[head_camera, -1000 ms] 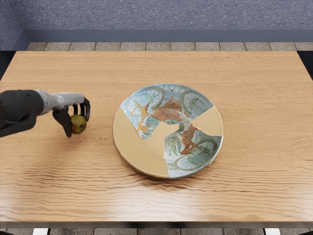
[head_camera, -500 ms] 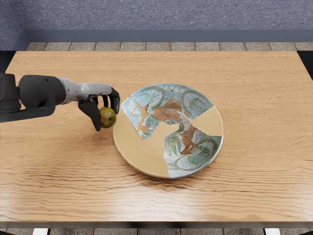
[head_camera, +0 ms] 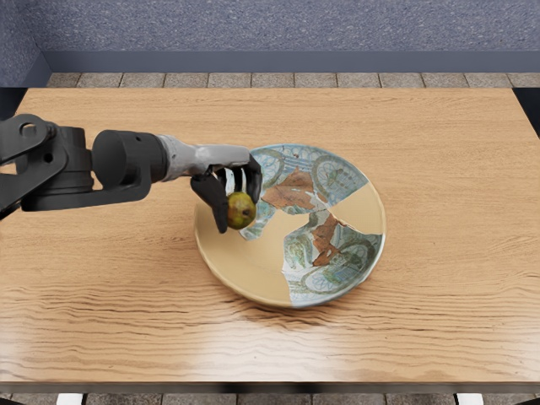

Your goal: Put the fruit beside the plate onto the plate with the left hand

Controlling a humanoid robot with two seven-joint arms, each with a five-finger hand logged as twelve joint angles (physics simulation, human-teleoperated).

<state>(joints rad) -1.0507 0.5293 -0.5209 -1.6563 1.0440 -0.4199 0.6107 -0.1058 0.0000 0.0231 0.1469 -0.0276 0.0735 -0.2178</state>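
Greenish fruit is gripped in the left hand, fingers curled round it, over the plate near its left edge.

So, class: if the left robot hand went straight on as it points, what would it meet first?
The left robot hand, shut on the fruit, points right across the plate. Nothing stands in that line; held low, it might graze the plate's far rim, but height is unclear.

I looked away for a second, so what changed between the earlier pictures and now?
The left robot hand carried the fruit rightward, from beside the plate to over its left edge, still gripping it. The plate and table stayed put.
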